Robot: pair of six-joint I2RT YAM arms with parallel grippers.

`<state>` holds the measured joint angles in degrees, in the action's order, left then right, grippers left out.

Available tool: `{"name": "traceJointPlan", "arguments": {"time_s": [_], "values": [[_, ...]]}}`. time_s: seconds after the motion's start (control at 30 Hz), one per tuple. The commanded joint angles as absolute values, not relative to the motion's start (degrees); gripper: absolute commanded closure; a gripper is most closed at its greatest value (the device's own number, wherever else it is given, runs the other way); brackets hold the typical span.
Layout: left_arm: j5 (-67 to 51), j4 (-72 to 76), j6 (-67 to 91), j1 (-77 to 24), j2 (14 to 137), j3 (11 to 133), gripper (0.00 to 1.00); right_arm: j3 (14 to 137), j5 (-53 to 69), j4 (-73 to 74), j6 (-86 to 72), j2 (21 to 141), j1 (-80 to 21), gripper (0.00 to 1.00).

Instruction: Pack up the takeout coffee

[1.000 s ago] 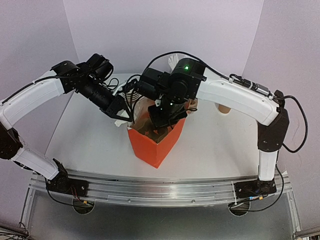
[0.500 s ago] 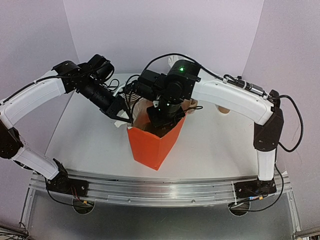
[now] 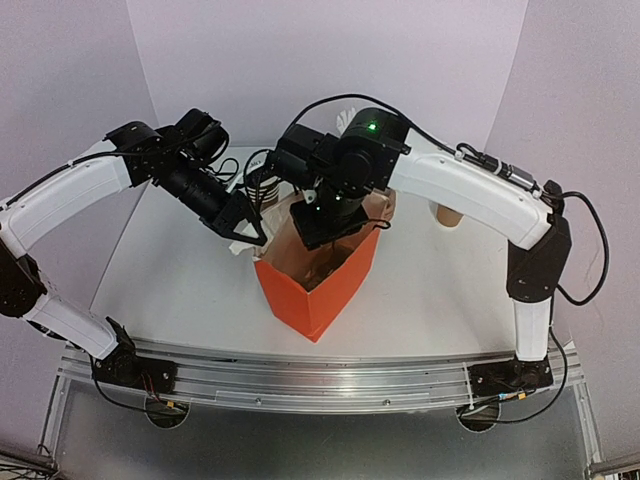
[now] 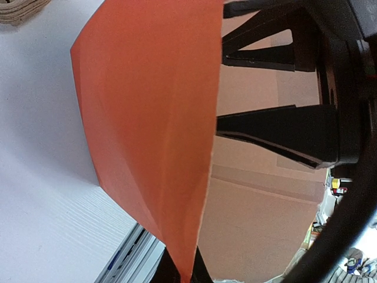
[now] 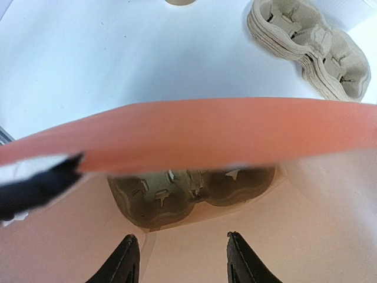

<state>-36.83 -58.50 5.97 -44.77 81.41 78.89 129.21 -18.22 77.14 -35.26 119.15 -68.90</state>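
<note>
Right pincer [image 5: 181, 236] is opening from closed to half-wide, holding nothing, over orange bag [image 3: 310, 295] with pulp carrier [image 5: 188, 191] inside. Left pincer [image 3: 252, 236] is pinching the bag's rim. Takeout coffee: on the table, right of the bag.

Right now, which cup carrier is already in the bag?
The lone carrier on the floor of the bag; the stack sits outside on the table.

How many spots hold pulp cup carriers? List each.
2. One beige moulded pulp cup carrier lies inside the orange paper bag; a stack of carriers sits on the white table. More may be hidden.
</note>
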Motion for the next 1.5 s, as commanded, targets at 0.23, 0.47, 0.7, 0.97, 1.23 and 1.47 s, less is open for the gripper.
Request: {"name": "traceJointPlan", "arguments": {"time_s": [0.23, 0.47, 0.7, 0.97, 1.23, 1.47], "values": [[-35.47, -61.84, -4.64, -44.63, 81.75, 85.42, 1.00, 120.25, -6.84, 55.40, -26.34, 104.37, -68.94, 0.54], [-34.40, -67.21, -13.11, -44.65, 83.28, 88.29, 1.00, 111.74, -3.16, 44.82, -25.57, 93.26, -68.92, 0.50], [-30.60, -74.67, -25.89, -47.62, 84.71, 95.35, 1.00, 106.64, -13.10, 40.53, -26.66, 86.10, -68.86, 0.37], [-24.52, -84.56, -29.27, -55.14, 87.97, 102.78, 1.00, 93.19, -38.64, 40.27, -36.68, 77.20, -68.10, 0.33], [-23.22, -89.75, -27.44, -57.06, 91.60, 107.53, 1.00, 86.00, -43.39, 46.19, -46.40, 75.74, -65.38, 0.33], [-25.55, -92.83, -27.76, -57.22, 93.92, 107.07, 1.00, 92.58, -40.06, 67.77, -56.06, 82.61, -55.88, 0.36]]}}
